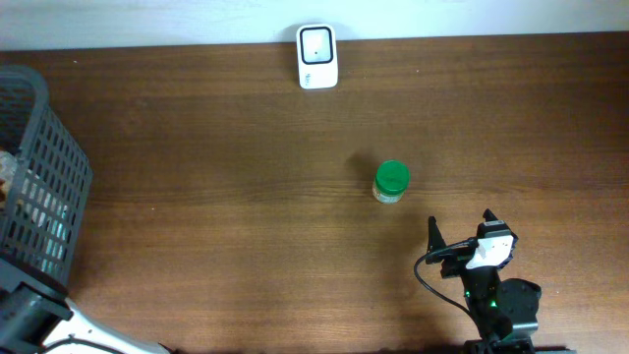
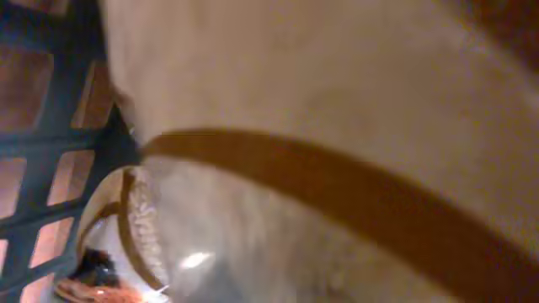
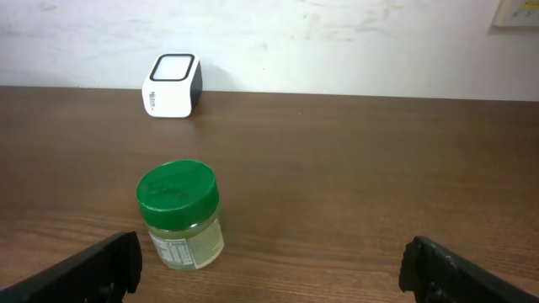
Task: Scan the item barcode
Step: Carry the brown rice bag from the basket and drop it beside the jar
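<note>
ok so the green-lidded jar (image 1: 391,182) is stood upright on the table (image 1: 246,246), a bit right of centre, with its long axis straight up and the lid on top. the right gripper (image 1: 460,222) is parked to the near right of it, jaws spread wide apart with nothing held between them. in the right wrist view the jar is seen ahead and left of the gap, not lined up in it. the scanner (image 1: 316,56) is sat at the far edge, further left than the jar, window facing up, so the jar is placed roughly between the right gripper and the scanner. a printed label is seen on the jar's near side, but no barcode can be made out.

the left gripper isn't shown in any view, so whether its jaws are apart or together can't be told. its wrist camera is filled by a pale packet (image 2: 337,76) with a brown band, right up against the lens. the basket (image 2: 34,151) mesh is seen at the left, so the gripper is judged to be down inside the basket at the table's left edge.

if the jar is the item meant, the right arm is far nearer. the reach would need to be made forward and left, with the jaws closed across the jar's side. if the packet is meant, it's the left arm's job. which one it is can't be settled from here.
</note>
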Robot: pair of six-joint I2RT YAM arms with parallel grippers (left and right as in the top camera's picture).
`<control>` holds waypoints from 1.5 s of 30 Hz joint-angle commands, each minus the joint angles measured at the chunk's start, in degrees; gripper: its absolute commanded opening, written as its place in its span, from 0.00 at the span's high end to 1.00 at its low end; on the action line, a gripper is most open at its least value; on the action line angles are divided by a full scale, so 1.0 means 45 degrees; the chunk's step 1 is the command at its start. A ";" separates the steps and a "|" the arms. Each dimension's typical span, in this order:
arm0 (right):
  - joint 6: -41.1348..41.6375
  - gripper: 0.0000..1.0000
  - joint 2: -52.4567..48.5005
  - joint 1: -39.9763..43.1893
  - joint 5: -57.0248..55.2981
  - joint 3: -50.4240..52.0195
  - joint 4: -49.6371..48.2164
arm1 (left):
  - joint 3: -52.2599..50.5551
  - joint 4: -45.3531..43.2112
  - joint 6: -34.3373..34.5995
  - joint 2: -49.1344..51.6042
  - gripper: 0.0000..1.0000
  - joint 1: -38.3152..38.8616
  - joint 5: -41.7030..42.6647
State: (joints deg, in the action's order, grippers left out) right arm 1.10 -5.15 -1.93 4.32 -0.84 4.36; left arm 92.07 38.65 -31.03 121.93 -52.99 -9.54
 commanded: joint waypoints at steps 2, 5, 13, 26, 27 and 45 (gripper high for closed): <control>0.0039 0.02 0.0073 -0.0068 -0.0024 0.0044 0.0058 | 0.0131 0.1078 0.0675 0.0661 1.00 0.0024 0.0267; 0.0039 0.02 0.0073 -0.0068 -0.0019 0.0044 0.0058 | 0.1583 0.2370 0.1137 -0.0049 1.00 0.0228 0.1962; 0.0039 0.02 0.0073 -0.0068 -0.0024 0.0044 0.0058 | 0.6266 0.1938 0.2939 -0.4133 1.00 0.3215 0.2263; 0.0039 0.02 0.0073 -0.0068 -0.0024 0.0044 0.0058 | 0.5328 0.7023 1.3372 -0.3050 1.00 1.5994 0.2283; 0.0039 0.02 0.0073 -0.0068 -0.0024 0.0044 0.0058 | 0.5265 0.7237 1.3595 -0.2404 1.00 1.6538 0.2273; 0.0039 0.02 0.0073 -0.0068 -0.0019 0.0044 0.0058 | 0.7048 0.7203 1.5135 0.1219 0.01 1.8088 0.3181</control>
State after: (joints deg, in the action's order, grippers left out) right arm 1.10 -5.15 -1.93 4.32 -0.84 4.36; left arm 117.64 70.74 43.51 129.88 33.12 3.05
